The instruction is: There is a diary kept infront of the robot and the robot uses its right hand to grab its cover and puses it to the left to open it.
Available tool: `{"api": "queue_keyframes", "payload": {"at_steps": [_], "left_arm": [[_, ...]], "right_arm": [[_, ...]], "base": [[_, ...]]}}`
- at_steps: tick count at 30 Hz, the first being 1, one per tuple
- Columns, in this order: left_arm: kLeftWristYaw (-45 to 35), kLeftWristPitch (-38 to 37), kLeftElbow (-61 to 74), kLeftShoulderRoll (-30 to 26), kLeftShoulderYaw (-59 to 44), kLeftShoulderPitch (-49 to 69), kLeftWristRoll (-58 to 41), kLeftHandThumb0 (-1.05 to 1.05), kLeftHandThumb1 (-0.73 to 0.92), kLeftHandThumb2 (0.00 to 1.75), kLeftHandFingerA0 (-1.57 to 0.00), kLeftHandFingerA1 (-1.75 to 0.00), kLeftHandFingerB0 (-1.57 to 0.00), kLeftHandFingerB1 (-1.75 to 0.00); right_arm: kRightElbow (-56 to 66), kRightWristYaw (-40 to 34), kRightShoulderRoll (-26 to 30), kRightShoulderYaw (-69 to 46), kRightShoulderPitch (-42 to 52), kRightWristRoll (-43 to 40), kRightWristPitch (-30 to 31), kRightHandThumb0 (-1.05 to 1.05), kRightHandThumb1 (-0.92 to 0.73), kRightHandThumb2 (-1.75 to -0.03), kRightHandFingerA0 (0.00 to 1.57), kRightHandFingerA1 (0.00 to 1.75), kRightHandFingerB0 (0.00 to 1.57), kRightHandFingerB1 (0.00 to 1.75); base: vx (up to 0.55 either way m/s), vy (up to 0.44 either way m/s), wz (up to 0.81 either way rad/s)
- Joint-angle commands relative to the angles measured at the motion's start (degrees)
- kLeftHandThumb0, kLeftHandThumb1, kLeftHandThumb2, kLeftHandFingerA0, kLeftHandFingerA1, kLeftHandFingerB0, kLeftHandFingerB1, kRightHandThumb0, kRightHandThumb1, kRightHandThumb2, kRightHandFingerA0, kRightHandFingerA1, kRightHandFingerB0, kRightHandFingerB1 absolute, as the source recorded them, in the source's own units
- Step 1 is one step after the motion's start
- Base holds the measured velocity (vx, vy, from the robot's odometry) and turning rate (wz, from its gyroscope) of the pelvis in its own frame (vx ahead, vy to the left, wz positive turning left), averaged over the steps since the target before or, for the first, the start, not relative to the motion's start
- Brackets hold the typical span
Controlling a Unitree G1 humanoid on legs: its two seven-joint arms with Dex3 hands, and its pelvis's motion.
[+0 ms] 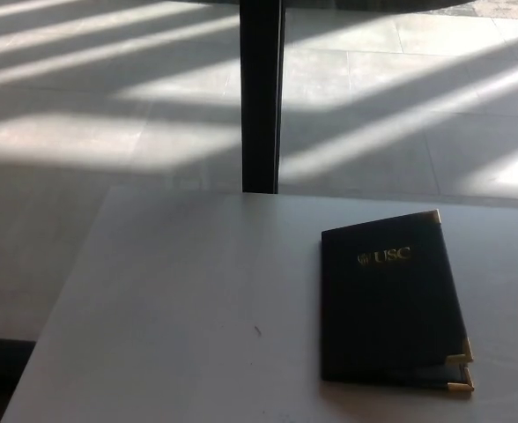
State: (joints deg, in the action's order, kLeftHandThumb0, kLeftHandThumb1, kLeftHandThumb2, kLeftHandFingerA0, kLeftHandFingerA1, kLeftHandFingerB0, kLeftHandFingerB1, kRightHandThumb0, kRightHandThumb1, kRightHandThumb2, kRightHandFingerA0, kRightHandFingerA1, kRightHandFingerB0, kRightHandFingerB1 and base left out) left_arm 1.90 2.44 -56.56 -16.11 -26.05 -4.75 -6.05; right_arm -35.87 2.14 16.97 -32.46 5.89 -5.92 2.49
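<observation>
Neither hand shows, so their fingers I can't judge. The closed USC diary [391, 304] lies right of centre on the counter [188, 308]; a careless push might slide it.

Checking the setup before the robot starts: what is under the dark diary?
The diary lies closed and flat on the white table, gold corners showing. Its cover hides the pages, and the patch of table beneath it cannot be seen.
</observation>
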Motion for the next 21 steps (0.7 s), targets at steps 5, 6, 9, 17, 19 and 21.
{"api": "queue_keyframes", "payload": {"at_steps": [5, 6, 9, 17, 19, 21], "left_arm": [[5.2, 0.1, -4.2, -3.7, -13.6, -5.4, -11.2, -0.86, 0.92, 0.95, -0.43, -1.12, -0.39, -0.92], [5.2, 0.1, -4.2, -3.8, -13.7, -5.4, -10.9, -0.85, 0.92, 0.95, -0.44, -1.12, -0.4, -0.92], [6.0, -0.1, -4.4, -3.7, -14.1, -5.4, -10.1, -0.85, 0.92, 0.95, -0.48, -1.11, -0.41, -0.91], [5.4, -0.1, -5.2, -3.8, -15.1, -5.7, -9.7, -0.86, 0.92, 0.96, -0.45, -1.09, -0.4, -0.9], [5.5, -0.5, -5.2, -3.9, -14.9, -5.2, -9.4, -0.86, 0.92, 0.97, -0.45, -1.08, -0.42, -0.91], [5.4, -0.3, -5.5, -4.0, -15.1, -5.3, -9.8, -0.86, 0.92, 0.96, -0.45, -1.1, -0.43, -0.92]], "right_arm": [[4.4, -3.5, 6.0, -23.4, -6.5, -21.9, 5.5, -0.69, -0.77, -0.63, 0.58, 0.49, 0.44, 0.44], [4.9, -4.8, 6.2, -24.5, -7.2, -22.3, 6.5, -0.69, -0.78, -0.63, 0.59, 0.49, 0.45, 0.44], [5.9, -9.8, 7.8, -28.5, -10.2, -23.2, 8.8, -0.7, -0.77, -0.64, 0.63, 0.5, 0.46, 0.44], [3.1, -11.3, 9.8, -31.2, -13.0, -20.8, 12.5, -0.69, -0.77, -0.64, 0.61, 0.53, 0.47, 0.47], [2.1, -10.4, 9.5, -32.2, -12.6, -21.7, 13.8, -0.65, -0.79, -0.63, 0.56, 0.53, 0.44, 0.48], [2.6, -11.0, 9.3, -32.6, -12.5, -22.1, 14.6, -0.65, -0.79, -0.64, 0.55, 0.56, 0.44, 0.49]], "base": [[0.0, 0.0, 0.0], [0.0, 0.0, 0.0], [0.0, 0.0, 0.0], [0.0, 0.0, 0.0], [0.0, 0.0, 0.0], [0.0, 0.0, 0.0]]}}
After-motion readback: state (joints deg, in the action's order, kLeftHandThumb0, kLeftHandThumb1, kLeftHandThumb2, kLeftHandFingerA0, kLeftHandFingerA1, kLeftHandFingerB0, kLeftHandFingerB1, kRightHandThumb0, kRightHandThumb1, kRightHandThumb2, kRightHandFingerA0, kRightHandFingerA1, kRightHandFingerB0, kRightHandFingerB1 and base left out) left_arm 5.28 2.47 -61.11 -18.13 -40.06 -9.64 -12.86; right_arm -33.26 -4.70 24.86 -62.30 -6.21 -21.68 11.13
